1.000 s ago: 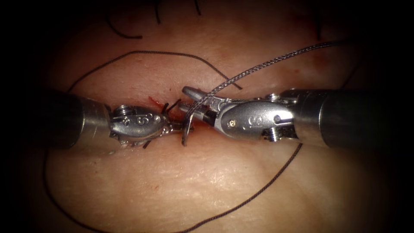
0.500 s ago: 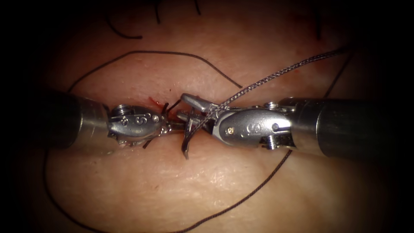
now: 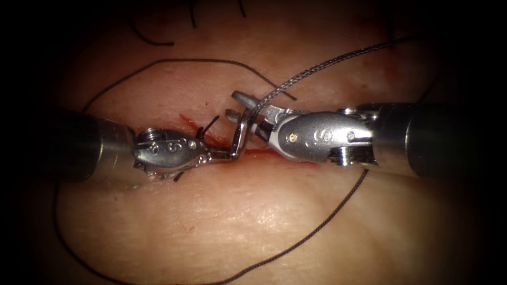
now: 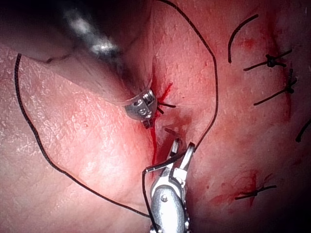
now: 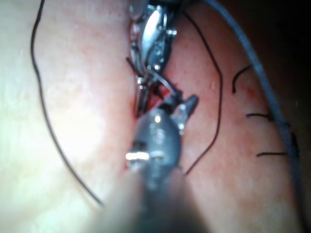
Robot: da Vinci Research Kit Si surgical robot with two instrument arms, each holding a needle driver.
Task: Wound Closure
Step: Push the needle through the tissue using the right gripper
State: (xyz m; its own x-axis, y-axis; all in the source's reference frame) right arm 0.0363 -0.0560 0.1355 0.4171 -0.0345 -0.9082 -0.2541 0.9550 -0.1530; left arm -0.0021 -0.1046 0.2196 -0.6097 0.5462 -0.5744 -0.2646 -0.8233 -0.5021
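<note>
My right tool (image 3: 235,104) comes in over the cut (image 3: 256,152) and is shut on the curved needle (image 3: 240,134) near its upper end, though the jaw tips stand a little apart. The needle is out of the tissue and hangs down to the cut line. Its lower end meets the tip of my left tool (image 3: 219,154), whose thin jaws look shut, with no grip on anything that I can see. The left wrist view has the right tool (image 4: 182,148) with the needle (image 4: 158,167), and dark thread (image 4: 143,191) leaves the needle's free end. The right wrist view looks along the right tool (image 5: 180,102) to the needle (image 5: 163,82) and left tool (image 5: 142,99).
A bright braided strand of thread (image 3: 327,63) crosses above the right tool's jaws. Dark thread (image 3: 317,227) loops widely over the tissue on both sides of the cut. A tied stitch (image 3: 208,126) sits beside the left tool. Other tied stitches (image 4: 269,60) and red fluid (image 3: 187,120) mark the tissue.
The right tool first pushed left, then drew back right and up with the needle. The needle's lower end rose from below the cut to the left jaws' tip. The left tool stayed still.
</note>
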